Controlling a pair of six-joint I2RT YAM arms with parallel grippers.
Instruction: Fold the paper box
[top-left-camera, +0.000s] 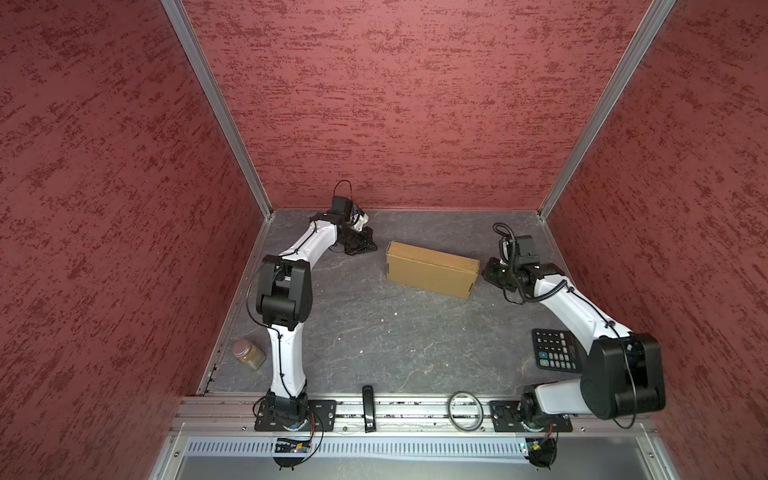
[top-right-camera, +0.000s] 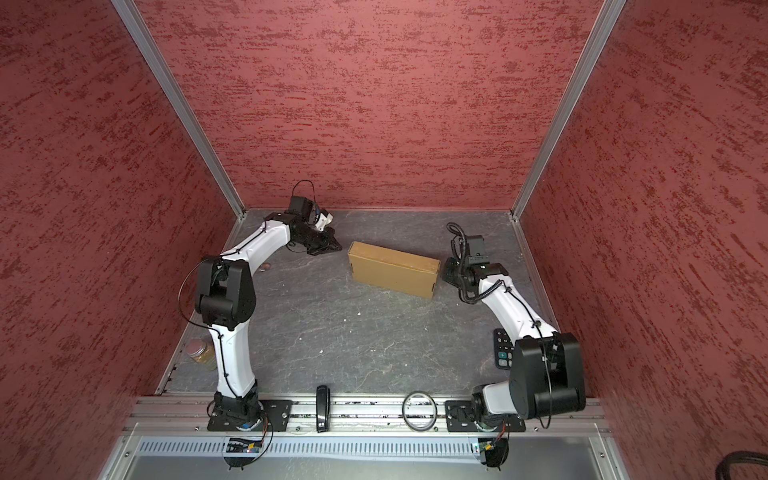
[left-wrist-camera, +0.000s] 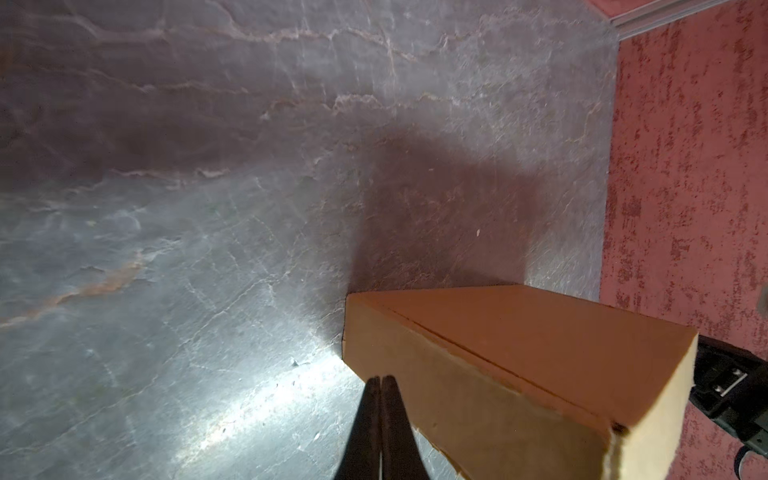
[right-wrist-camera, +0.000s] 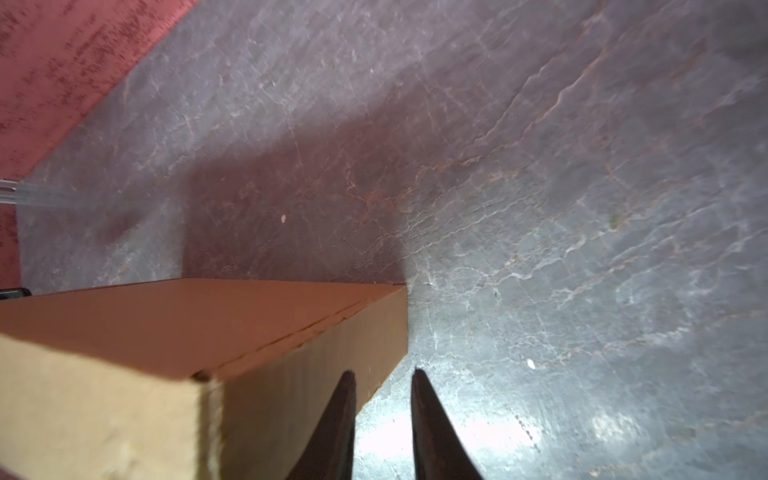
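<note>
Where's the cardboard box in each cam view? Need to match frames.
Top view: cardboard box back-centre on the grey table.
Top view: cardboard box, same spot.
Left wrist: cardboard box close up, one end, just past the shut left tool.
Right wrist: cardboard box close up, opposite end, beside the right tool.
Shared landmark: red textured wall, in all four.

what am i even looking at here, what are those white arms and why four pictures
Two white robot arms stand on a rail at a grey table. Two pictures look down from above on the whole scene; the other two come from a camera on each arm's wrist. Between the arms lies the paper box, already closed up. The left gripper is shut and empty, the right gripper open; neither holds the box. A jar, a calculator and a ring lie nearby.
</note>
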